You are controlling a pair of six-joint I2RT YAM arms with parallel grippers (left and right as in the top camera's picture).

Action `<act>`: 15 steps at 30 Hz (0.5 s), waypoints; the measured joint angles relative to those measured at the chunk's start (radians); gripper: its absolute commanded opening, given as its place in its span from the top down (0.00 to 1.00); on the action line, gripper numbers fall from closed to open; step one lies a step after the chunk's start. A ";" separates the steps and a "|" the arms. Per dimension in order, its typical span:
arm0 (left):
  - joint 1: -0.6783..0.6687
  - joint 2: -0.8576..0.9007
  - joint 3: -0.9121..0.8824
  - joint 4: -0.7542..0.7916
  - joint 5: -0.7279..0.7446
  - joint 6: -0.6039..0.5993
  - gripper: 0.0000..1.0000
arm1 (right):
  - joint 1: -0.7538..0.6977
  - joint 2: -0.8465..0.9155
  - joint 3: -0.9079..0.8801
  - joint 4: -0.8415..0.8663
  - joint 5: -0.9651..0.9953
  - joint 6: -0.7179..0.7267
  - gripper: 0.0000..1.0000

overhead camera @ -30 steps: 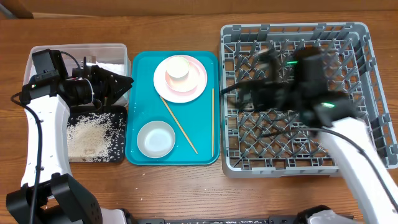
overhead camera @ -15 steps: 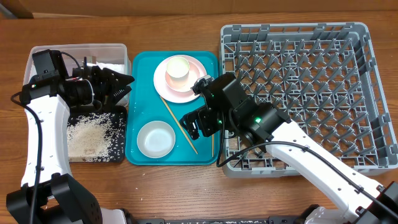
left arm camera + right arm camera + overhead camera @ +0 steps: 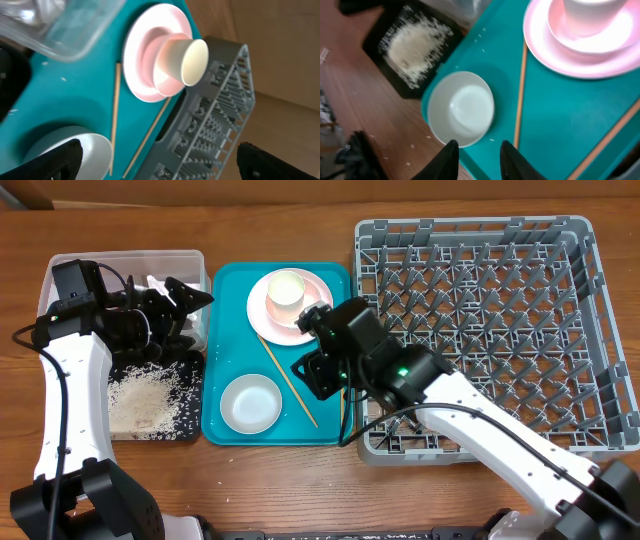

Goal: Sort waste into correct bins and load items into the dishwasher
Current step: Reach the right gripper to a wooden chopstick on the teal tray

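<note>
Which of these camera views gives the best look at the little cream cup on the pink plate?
The left wrist view: the cup shows whole, side and mouth together. Overhead shows the cup small, from straight above. The right wrist view cuts the cup off at the top edge.

Overhead: up high over the table [image 3: 300, 500], looking straight down; far away; whole scene in view, from tub [image 3: 195, 255] on the left, past teal tray [image 3: 230, 330], to rack [image 3: 520, 280] on the right.
Left wrist: down low by the tub, tipped over, looking across the teal tray at plate [image 3: 137, 55], cup [image 3: 187, 57] and rack; close.
Right wrist: right over the teal tray, looking down at bowl [image 3: 462, 107], chopsticks [image 3: 520, 95] and rice [image 3: 415, 45]; very close.
Shared by all three: teal tray, plate, bowl, chopsticks.
Shared by overhead and left wrist: rack.
</note>
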 measured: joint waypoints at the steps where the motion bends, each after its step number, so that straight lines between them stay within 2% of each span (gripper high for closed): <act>1: 0.000 0.000 0.000 0.000 -0.015 0.000 0.00 | 0.007 0.012 0.000 -0.005 0.013 0.000 0.72; 6: 0.000 0.000 0.000 0.000 -0.075 0.000 0.00 | 0.057 0.068 0.000 -0.003 0.089 0.000 0.71; 10: 0.000 0.000 0.000 0.000 -0.091 0.000 0.00 | 0.099 0.106 0.000 0.012 0.161 -0.003 0.61; 15: 0.000 0.000 0.000 0.000 -0.101 0.000 0.00 | 0.131 0.179 0.000 0.032 0.233 -0.009 0.59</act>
